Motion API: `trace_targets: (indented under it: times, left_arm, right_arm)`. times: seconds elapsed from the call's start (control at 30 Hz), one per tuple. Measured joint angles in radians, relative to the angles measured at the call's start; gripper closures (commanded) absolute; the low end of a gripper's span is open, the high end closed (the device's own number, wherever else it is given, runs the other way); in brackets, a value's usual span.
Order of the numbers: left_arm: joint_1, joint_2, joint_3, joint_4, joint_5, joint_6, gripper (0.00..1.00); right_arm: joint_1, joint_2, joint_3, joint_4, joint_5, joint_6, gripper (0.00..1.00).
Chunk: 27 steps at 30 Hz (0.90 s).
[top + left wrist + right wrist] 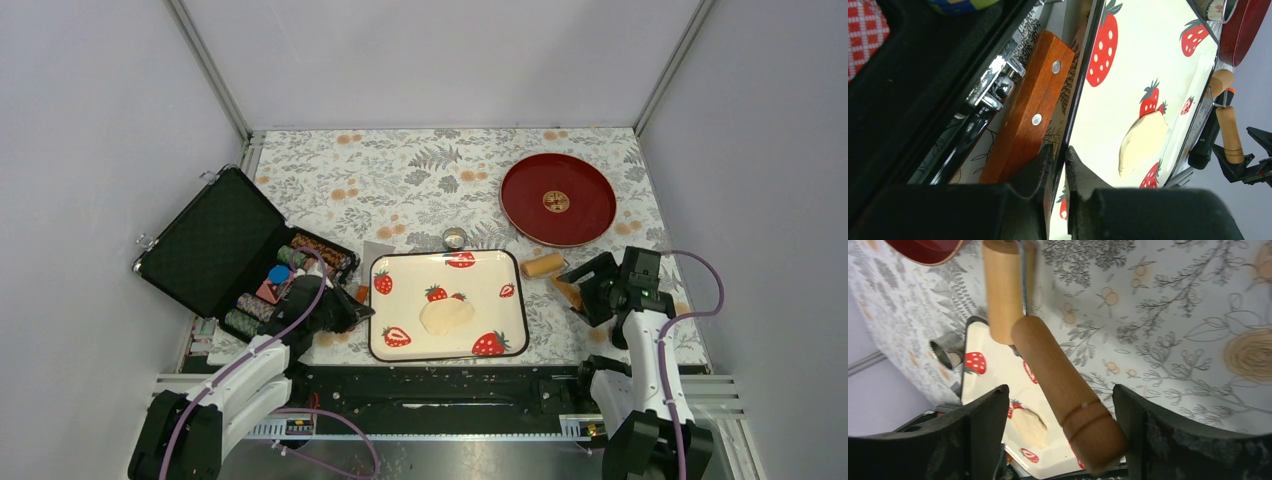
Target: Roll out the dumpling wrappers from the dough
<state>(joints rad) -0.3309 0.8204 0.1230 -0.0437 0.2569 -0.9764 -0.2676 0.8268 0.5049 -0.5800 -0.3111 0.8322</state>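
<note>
The dough (pixel 446 315) is a flattened pale-cream patch on the strawberry tray (pixel 410 345). No cut round wrappers show. My left gripper (pixel 358 312) is at the tray's left rim; in the left wrist view my left gripper (pixel 1060 150) is shut on that rim, with the dough (pixel 1143 142) beyond. The wooden roller (pixel 545 266) lies on the table right of the tray. My right gripper (pixel 1058 390) is open, its fingers on either side of the roller handle (pixel 1068 400) with a gap on both sides. The dough (pixel 1030 424) shows behind it.
A small metal ring cutter (pixel 455 238) stands behind the tray. A red plate (pixel 557 198) sits at the back right. An open black case (pixel 215 245) with poker chips is on the left. A wooden-handled scraper (pixel 1028 110) lies between the case and the tray.
</note>
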Motion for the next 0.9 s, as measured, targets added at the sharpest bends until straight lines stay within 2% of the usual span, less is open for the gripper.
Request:
trace_targets:
  times: [0.07,0.17,0.37,0.5,0.7,0.9]
  left_arm:
    - [0.001,0.0,0.0,0.0,0.002,0.0,1.0]
    - [0.002,0.0,0.0,0.0,0.003,0.0,1.0]
    - [0.005,0.0,0.0,0.001,0.006,0.001,1.0]
    - [0.007,0.006,0.0,0.003,0.01,0.001,1.0]
    - [0.011,0.013,0.0,0.015,0.014,0.001,1.0]
    - [0.014,0.019,0.0,0.021,0.019,0.003,1.0]
  right_arm:
    - [0.0,0.0,0.009,-0.034,0.029,-0.02,0.1]
    - [0.0,0.0,0.035,-0.085,0.087,-0.046,0.08]
    - [0.0,-0.024,0.111,-0.15,0.209,-0.093,0.08]
    - [0.0,-0.02,0.168,-0.167,0.245,-0.139,0.12]
    - [0.0,0.093,0.258,-0.168,0.151,-0.23,0.13]
    - [0.029,0.238,0.264,-0.167,0.024,-0.287,0.11]
